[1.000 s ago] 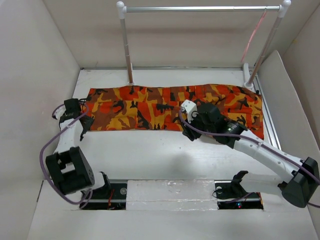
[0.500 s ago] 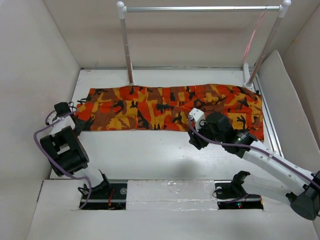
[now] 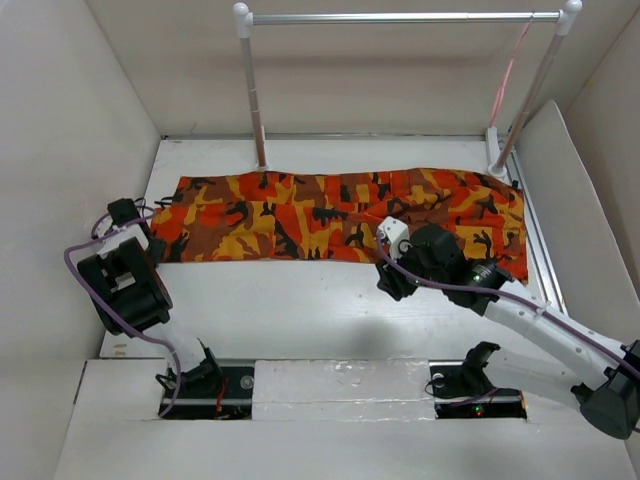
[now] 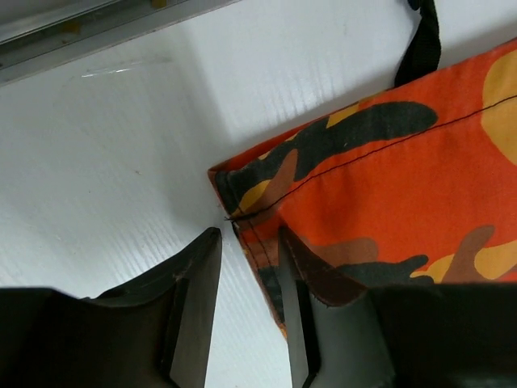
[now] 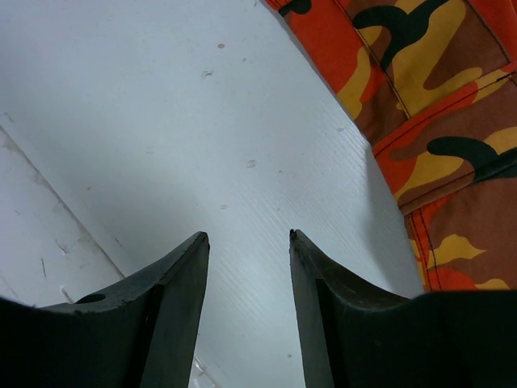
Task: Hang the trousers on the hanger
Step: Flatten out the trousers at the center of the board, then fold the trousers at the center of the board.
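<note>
white table (image 3: 300, 300), camouflage trousers (image 3: 300, 215) spread flat across far half

Bare table (image 3: 300, 300) lies open before the trousers (image 3: 300, 215); rail posts (image 3: 252, 95) block behind.

txt/labels — none legible | brands — none | nums/signs — none, all 3 views
</note>
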